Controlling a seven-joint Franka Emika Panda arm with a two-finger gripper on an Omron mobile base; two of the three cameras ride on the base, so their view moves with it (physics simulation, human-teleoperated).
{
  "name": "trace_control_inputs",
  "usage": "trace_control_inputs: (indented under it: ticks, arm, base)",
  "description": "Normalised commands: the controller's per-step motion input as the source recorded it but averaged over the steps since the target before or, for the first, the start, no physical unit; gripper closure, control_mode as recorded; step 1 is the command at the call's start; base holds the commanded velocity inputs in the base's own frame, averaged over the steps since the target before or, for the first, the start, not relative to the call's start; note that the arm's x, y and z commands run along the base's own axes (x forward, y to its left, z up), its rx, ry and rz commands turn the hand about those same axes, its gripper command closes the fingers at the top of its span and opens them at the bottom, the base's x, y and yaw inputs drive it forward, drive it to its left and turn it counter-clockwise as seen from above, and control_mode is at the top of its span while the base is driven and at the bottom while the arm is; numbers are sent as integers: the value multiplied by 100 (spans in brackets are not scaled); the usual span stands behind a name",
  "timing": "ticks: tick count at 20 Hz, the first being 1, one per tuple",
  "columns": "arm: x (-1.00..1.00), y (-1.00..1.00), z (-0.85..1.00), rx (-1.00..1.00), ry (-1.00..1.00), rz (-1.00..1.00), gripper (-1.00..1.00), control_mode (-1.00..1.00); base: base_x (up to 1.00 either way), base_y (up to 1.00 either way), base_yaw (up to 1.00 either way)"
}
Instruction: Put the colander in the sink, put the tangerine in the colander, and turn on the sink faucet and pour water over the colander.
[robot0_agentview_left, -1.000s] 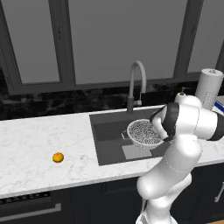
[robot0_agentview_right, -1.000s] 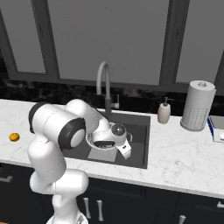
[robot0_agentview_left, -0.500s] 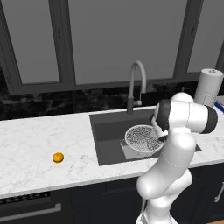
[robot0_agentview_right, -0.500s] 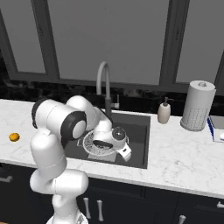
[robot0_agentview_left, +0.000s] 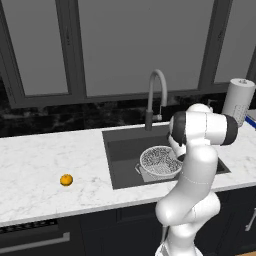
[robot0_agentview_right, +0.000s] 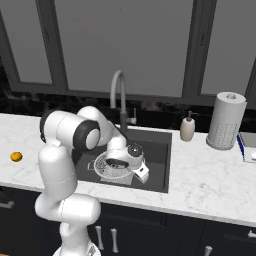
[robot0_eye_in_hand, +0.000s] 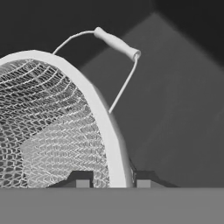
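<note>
Gripper (robot0_eye_in_hand: 108, 183), clamped on my colander (robot0_agentview_left: 160, 161) rim, now sits lower in the sink (robot0_agentview_left: 120, 155) than a second ago.

The colander (robot0_agentview_left: 160, 161) sits inside the sink (robot0_agentview_left: 122, 155), toward its front, with the faucet (robot0_agentview_left: 155, 97) behind the basin. The tangerine (robot0_agentview_left: 66, 180) lies on the tabletop (robot0_agentview_left: 45, 165) well left of the sink. A soap dispenser (robot0_agentview_right: 187, 128) and paper roll (robot0_agentview_right: 226, 120) stand to the right.
</note>
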Motion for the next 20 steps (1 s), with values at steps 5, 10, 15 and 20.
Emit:
trace_control_inputs:
  ticks: [5,10,15,20]
  arm:
    - [25,0,-6,0,1,5,100,-100]
    - [23,0,-24,0,-1,2,100,-100]
    - [27,6,-40,0,-4,0,100,-100]
    - [10,12,-30,1,-1,0,100,-100]
  base:
    - [0,0,0]
    - [0,0,0]
    - [0,0,0]
    - [0,0,0]
